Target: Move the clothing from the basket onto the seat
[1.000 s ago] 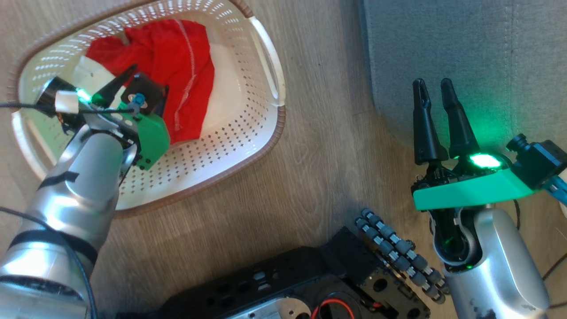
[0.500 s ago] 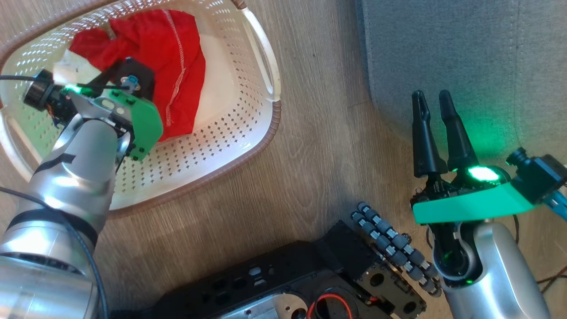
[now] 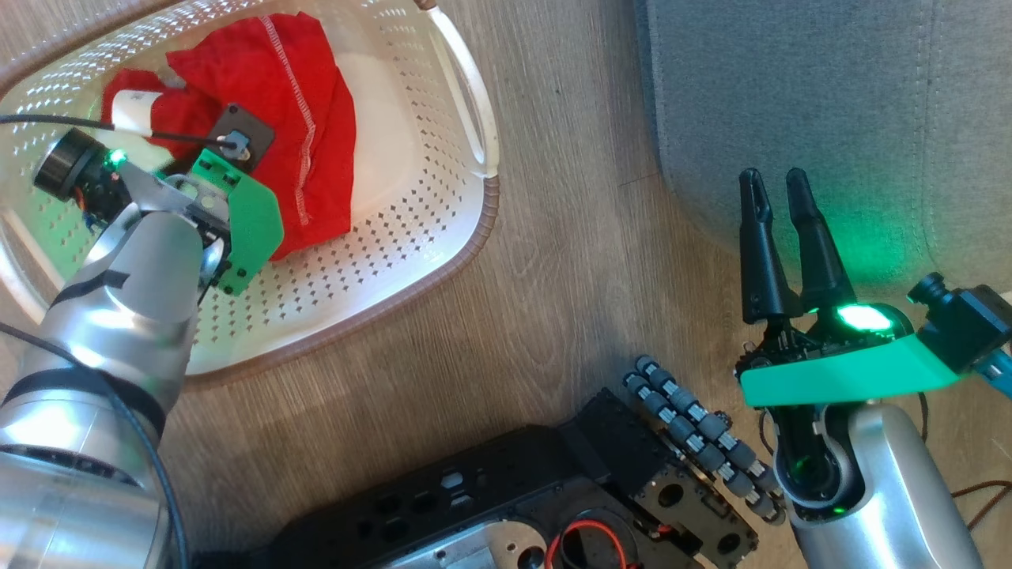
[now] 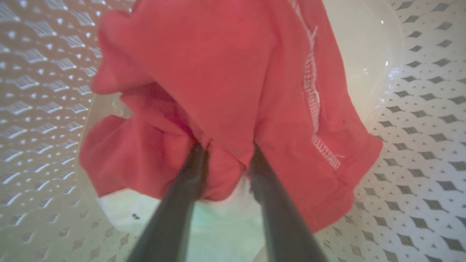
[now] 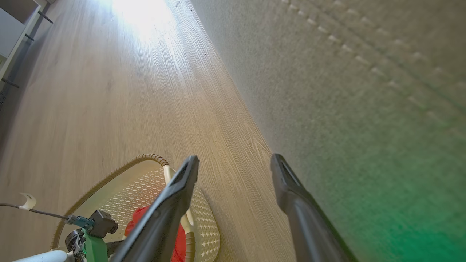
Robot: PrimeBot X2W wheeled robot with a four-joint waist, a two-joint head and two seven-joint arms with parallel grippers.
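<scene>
The clothing [image 3: 300, 150] is a bright red heap with pale seam stitching, lying in the cream perforated basket [image 3: 474, 229] on the floor at the upper left. My left arm [image 3: 237, 221] reaches down into the basket. In the left wrist view my left gripper [image 4: 225, 153] is pressed into the red clothing [image 4: 225, 72]; its jaws stand apart with a fold bulging between them and the tips buried in cloth. My right gripper [image 3: 773, 180] is open and holds nothing, its tips at the near edge of the grey seat [image 3: 830, 103]. The right wrist view has that gripper [image 5: 235, 158] beside the seat [image 5: 364, 91].
Wooden floor [image 3: 569, 261] separates the basket from the seat. My black base [image 3: 514, 506] with a roller wheel [image 3: 696, 442] fills the bottom middle. A thin black cable [image 3: 79, 122] crosses the basket. In the right wrist view, the basket rim [image 5: 145, 158] shows, and furniture legs [image 5: 22, 22] stand far off.
The head camera has shifted. My left gripper has pushed further down into the red clothing and its jaws have narrowed around a fold. The right gripper has stayed open by the seat.
</scene>
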